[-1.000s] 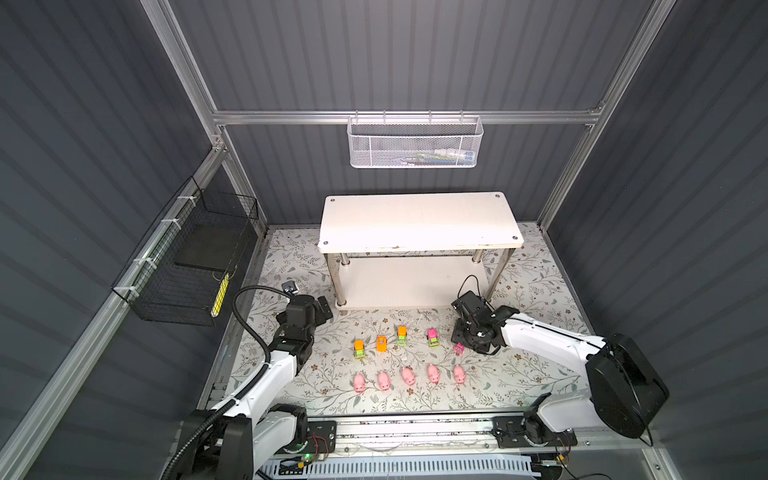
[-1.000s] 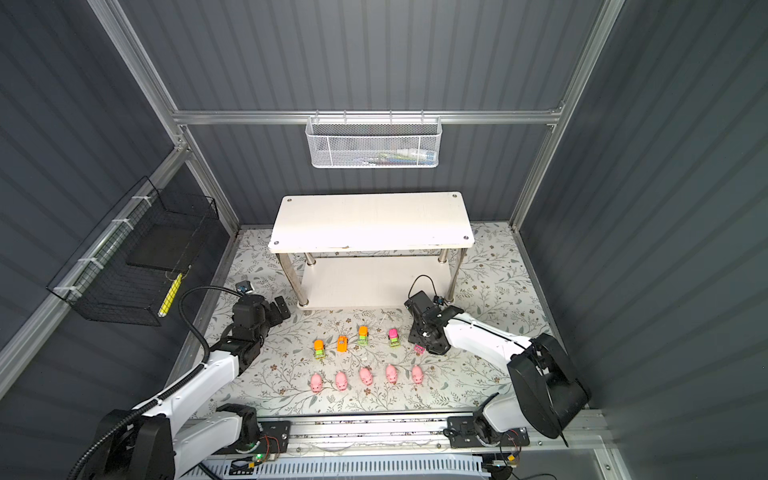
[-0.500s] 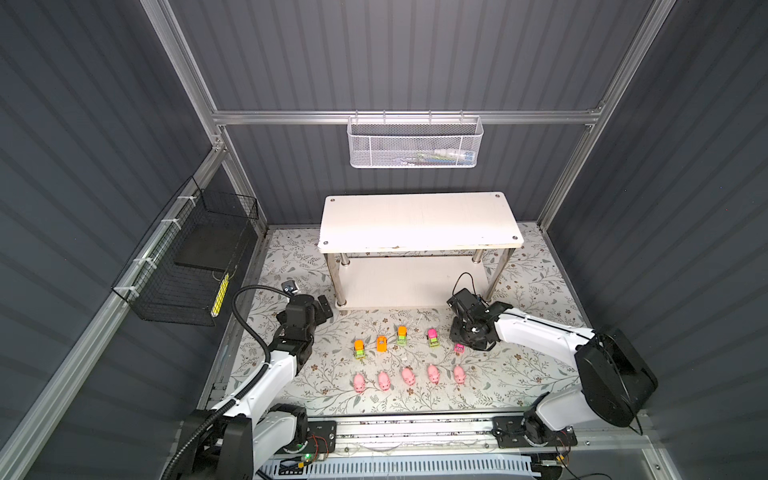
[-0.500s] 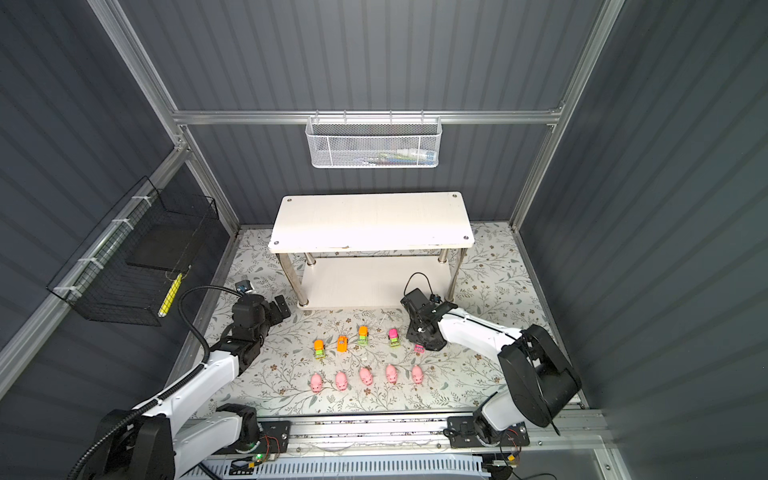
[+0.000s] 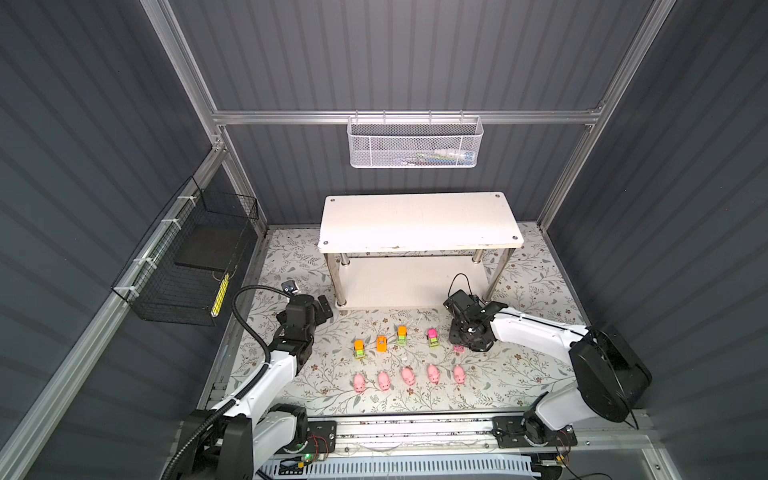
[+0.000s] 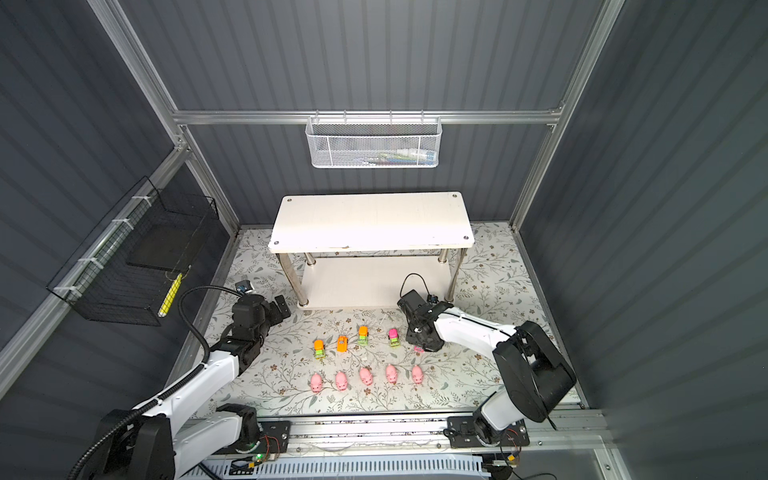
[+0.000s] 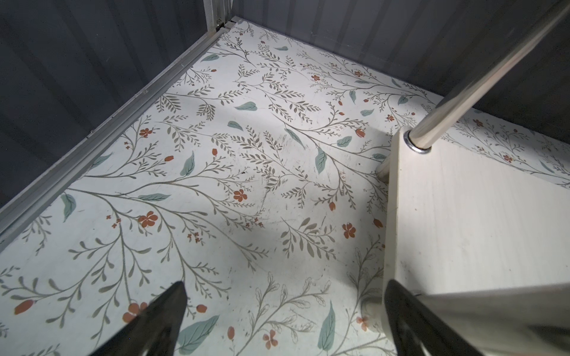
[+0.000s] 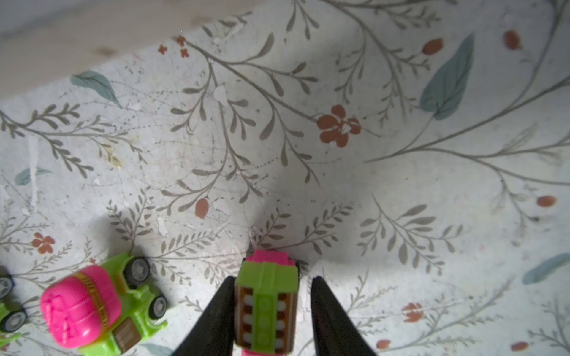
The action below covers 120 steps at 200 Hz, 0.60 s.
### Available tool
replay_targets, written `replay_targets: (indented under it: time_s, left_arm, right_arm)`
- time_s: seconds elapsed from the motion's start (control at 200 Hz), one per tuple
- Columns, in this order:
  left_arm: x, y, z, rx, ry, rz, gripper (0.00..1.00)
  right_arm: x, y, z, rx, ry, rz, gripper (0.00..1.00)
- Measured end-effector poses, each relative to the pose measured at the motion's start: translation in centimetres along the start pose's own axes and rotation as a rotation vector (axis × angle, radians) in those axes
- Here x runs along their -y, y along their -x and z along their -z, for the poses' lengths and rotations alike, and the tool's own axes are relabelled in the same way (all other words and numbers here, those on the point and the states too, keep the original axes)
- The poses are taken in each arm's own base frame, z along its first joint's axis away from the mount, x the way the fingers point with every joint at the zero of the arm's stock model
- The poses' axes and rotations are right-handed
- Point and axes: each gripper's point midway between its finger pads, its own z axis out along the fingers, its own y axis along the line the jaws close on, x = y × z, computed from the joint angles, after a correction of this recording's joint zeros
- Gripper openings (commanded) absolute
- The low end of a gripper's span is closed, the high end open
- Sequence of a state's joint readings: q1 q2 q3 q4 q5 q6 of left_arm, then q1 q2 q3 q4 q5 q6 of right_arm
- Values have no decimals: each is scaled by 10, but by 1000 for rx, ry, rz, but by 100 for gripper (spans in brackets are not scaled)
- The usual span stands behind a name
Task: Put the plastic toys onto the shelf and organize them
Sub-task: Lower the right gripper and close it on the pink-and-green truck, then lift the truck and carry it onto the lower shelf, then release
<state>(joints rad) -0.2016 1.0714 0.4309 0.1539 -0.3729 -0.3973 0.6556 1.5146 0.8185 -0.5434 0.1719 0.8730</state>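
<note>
Floral-patterned tabletop [image 5: 523, 374] sat between dark grey walls, and the white two-tier shelf [image 5: 415, 220] with chrome legs stood at its back edge. The right gripper [image 8: 271, 282] was down low, straddling the small pink and lime green toy vehicle [image 8: 266, 311], which lay on the tabletop at the right end of the row of four other toy vehicles [image 5: 402, 335]. One black finger [image 8: 222, 308] touched its side while the other stood just clear: jaws slightly apart, not clamped. Five pink plastic pigs [image 5: 408, 376] lined up nearer the front edge. The left gripper [image 7: 283, 308] gaped wide, empty, by the shelf's lower front-left corner.

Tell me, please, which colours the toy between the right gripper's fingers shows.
Lime green and pink toy, with brown-and-white strips; clearest in the right wrist view.
</note>
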Motion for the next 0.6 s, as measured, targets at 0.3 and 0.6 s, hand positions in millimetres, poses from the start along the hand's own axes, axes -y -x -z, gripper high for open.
replay_targets:
  time_s: [0.3,0.6]
  left_arm:
    - [1,0,0,-1,-3,0,100]
    - [1,-1,0,-4,-7,0,100]
  right_arm:
    - [-5,6,5,37,-27,53,21]
    - [-1,24,33,105,-65,132,23]
